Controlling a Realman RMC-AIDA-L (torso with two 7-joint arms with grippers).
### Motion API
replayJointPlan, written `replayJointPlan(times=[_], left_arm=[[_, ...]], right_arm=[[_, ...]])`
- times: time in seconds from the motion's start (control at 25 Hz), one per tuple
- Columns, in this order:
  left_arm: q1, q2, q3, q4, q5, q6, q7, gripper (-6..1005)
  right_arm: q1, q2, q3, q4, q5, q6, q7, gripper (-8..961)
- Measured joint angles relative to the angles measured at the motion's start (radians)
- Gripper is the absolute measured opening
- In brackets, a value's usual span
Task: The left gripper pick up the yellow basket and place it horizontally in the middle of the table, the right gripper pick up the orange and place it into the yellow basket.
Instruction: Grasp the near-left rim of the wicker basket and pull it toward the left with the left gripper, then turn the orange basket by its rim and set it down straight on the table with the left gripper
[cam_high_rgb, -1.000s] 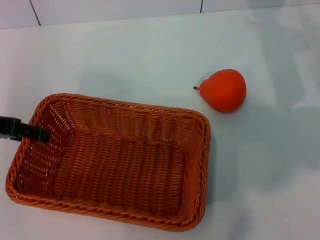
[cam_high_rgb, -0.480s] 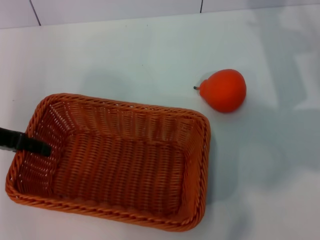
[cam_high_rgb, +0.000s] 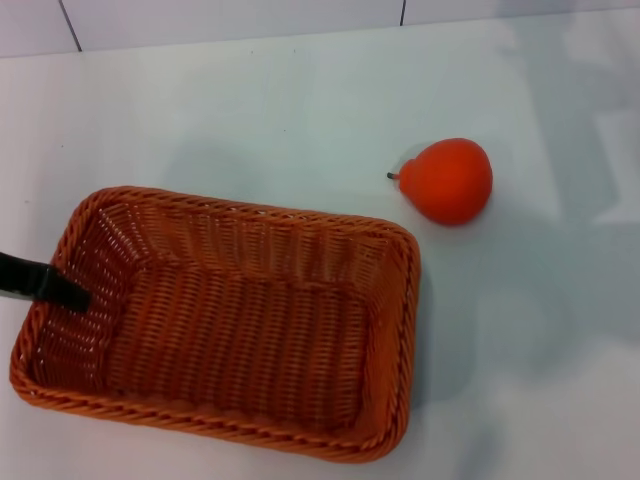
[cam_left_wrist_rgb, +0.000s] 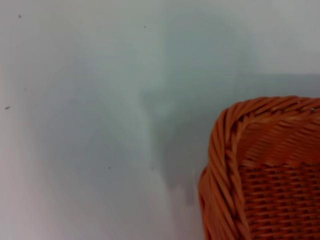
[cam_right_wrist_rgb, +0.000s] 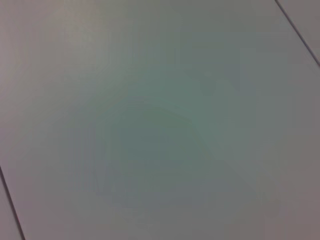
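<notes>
Two task items on the desk: the basket at lower left of the head frame, the orange at right of centre, above the basket's right end and apart from it.

Left claw enters from the left edge as a thin black tip, reaching over the basket's left rim to the inside wall. I can't tell from here whether it is clenched on the weave or loose. Left wrist camera shows only a braided corner of the basket and bare desk.

Right claw is not in the head frame; its wrist camera shows blank surface and a couple of seam lines, so it looks parked off to the side.

Risks as I judge them:
- A thin grip on one short rim means the far end may sag or swing, or the basket may slip out.
- The basket sits slightly askew, so it may end up skewed if left as is.
- The orange is rounded and may roll if the basket's right end nudges it.

Nothing else stands between the basket and the desk's middle.
</notes>
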Motion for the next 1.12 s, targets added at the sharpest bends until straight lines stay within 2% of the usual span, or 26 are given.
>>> replayJointPlan(times=[0.2, 0.48, 0.76, 1.12], left_arm=[[0.008, -0.006, 0.000, 0.032, -0.010, 0.002, -0.001, 190], [0.013, -0.006, -0.031, 0.046, -0.062, 0.003, 0.004, 179], [0.010, -0.003, -0.208, 0.058, -0.161, 0.007, -0.004, 172], [0.014, -0.005, -0.255, 0.009, -0.269, -0.044, -0.043, 172]], right_arm=[[-0.007, 0.000, 0.000, 0.000, 0.000, -0.002, 0.002, 819], [-0.020, -0.001, 0.000, 0.000, 0.000, -0.008, 0.016, 820], [-0.030, -0.002, 0.005, -0.002, 0.000, -0.008, 0.026, 820], [-0.032, -0.003, 0.016, -0.003, 0.000, -0.001, 0.026, 820]])
